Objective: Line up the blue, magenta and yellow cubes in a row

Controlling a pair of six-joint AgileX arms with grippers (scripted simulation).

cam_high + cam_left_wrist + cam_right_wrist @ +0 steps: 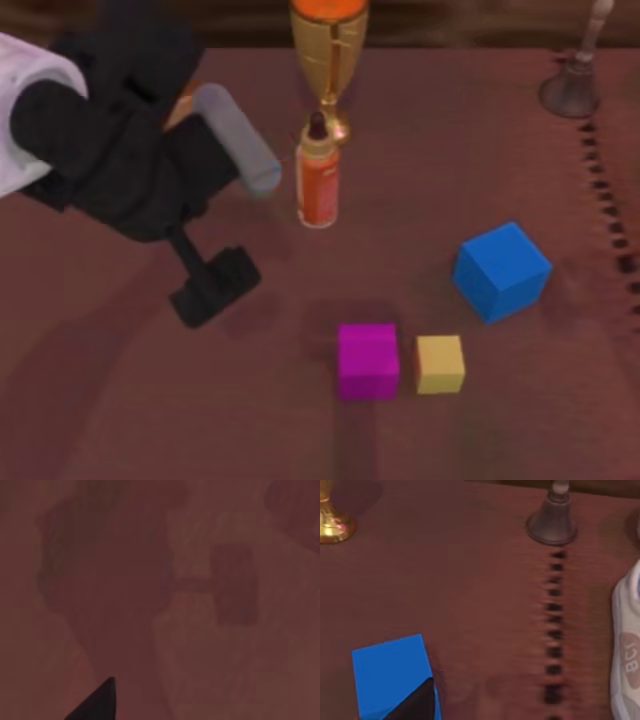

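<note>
The magenta cube (368, 361) and the smaller pale yellow cube (440, 364) sit side by side, a small gap apart, near the table's front. Right of them and farther back, the large blue cube (502, 270) lies turned at an angle. My left gripper (215, 285) hangs open and empty over bare table, left of the magenta cube. Its wrist view shows only one dark fingertip (102, 702) above the cloth. My right arm is outside the top view. One fingertip (420, 705) of its open gripper shows just in front of the blue cube (390, 675).
An orange bottle (319, 180) and a gold trophy (330, 60) stand at the back centre. A grey bell (572, 90) is at the back right, with a line of dark marks (610, 200) running forward from it. A white shoe (627, 650) shows in the right wrist view.
</note>
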